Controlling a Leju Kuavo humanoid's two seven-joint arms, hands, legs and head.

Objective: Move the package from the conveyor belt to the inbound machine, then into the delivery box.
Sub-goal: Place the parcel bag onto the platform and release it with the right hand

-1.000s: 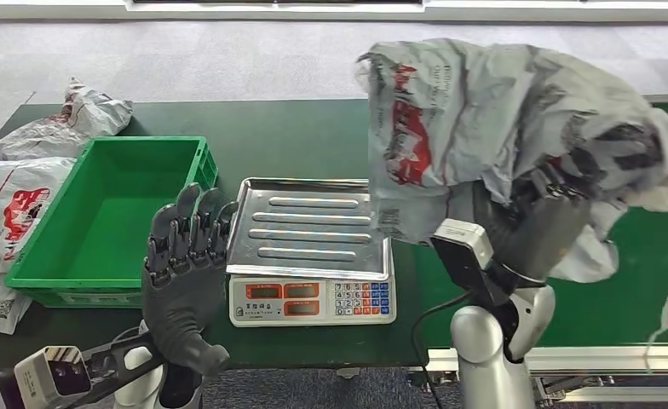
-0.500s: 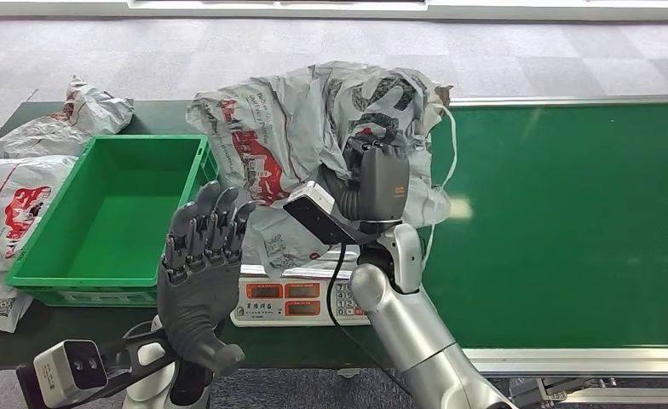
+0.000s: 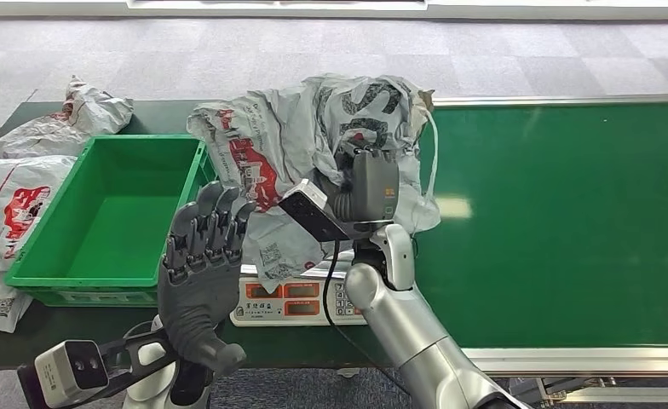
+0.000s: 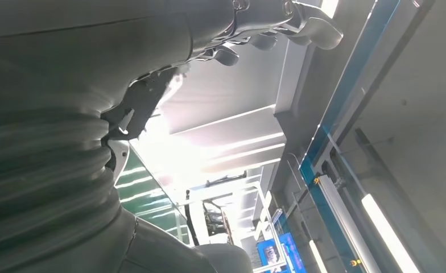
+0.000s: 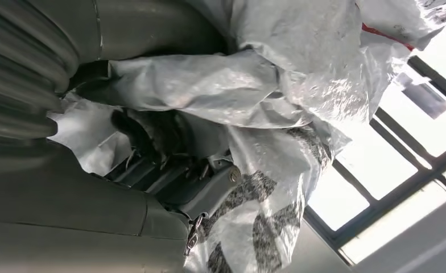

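- The package (image 3: 301, 149), a crumpled grey plastic mailing bag with red print, is in my right hand (image 3: 366, 183); my fingers are buried in its folds and clamped on it, as the right wrist view shows (image 5: 169, 142).
- The bag hangs over the scale (image 3: 301, 298), covering its tray; I cannot tell whether it already rests on the tray or is held just above it. Its lower flap, with printed codes, droops to the front of the scale just above the display.
- A thin white strap loops down from the bag's right side, over the edge of the green conveyor belt (image 3: 561, 213).
- My left hand (image 3: 201, 273) is raised in front of the scale's left end, palm toward the bag, fingers straight and apart, holding nothing and not touching the bag.
- The green box (image 3: 32, 264) sits just left of the scale; the bag's left edge reaches its back right corner.
- Two more grey packages lie left of the box: one at the back (image 3: 66, 128), one with red print at the table's edge (image 3: 7, 209).
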